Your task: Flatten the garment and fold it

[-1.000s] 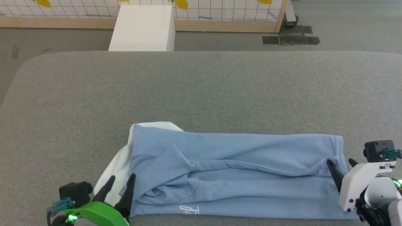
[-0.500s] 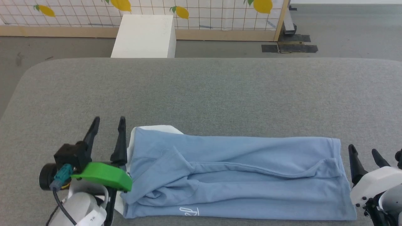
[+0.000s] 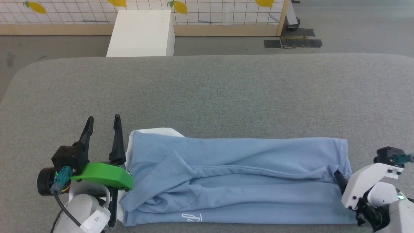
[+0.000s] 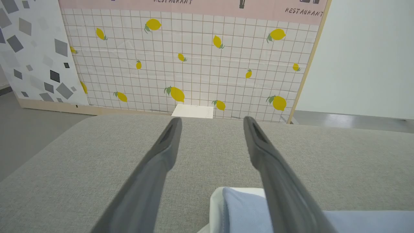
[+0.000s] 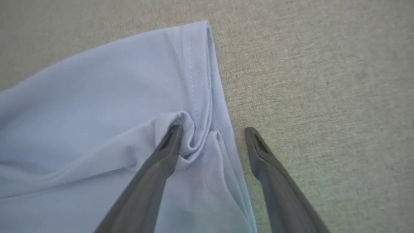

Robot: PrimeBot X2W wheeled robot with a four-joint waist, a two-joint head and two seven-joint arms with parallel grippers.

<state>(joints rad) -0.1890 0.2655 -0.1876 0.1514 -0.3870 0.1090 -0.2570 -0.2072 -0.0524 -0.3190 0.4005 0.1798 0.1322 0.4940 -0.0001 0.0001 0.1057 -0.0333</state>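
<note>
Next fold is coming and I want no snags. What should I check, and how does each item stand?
1. The left gripper open: ok.
2. The right gripper open: ok.
3. The right gripper straddling the right edge of the garment: ok, one finger on cloth, the other over the table.
4. The left gripper on the garment's left end: not ok, it stands beside it.
5. The garment flat: not ok, a ridge runs along its middle.

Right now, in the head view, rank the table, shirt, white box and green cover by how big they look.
1. table
2. shirt
3. white box, which stands farther off, so it looks smaller than it is
4. green cover, which is nearest the camera
</note>
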